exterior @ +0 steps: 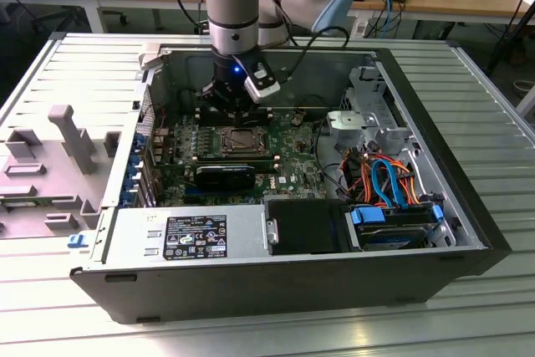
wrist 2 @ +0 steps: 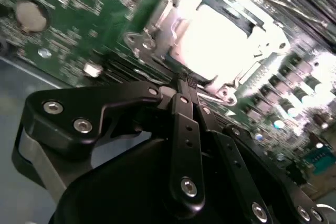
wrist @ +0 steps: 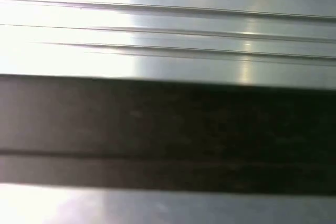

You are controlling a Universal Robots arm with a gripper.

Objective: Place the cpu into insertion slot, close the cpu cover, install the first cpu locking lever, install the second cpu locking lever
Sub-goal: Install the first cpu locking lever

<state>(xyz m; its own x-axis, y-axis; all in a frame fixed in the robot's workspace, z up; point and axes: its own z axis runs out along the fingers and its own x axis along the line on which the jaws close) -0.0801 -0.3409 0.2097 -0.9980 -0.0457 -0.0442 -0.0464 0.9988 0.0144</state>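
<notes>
One claw pressed together beside one insertion slot, one cpu seated

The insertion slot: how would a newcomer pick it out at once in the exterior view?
Look inside the open computer case at the green motherboard. The insertion slot sits below the gripper: a square socket with a shiny metal rim, unlike the long black block beside it.

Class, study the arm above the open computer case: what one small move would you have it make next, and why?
Probably a slight descent, keeping the jaws together. In the second wrist view the gripper has its jaws closed, tips right at the edge of the insertion slot, whose metal frame lies flat around a bright centre. The exterior view shows the gripper just behind that slot. Whether the tips already touch anything there cannot be told.
</notes>
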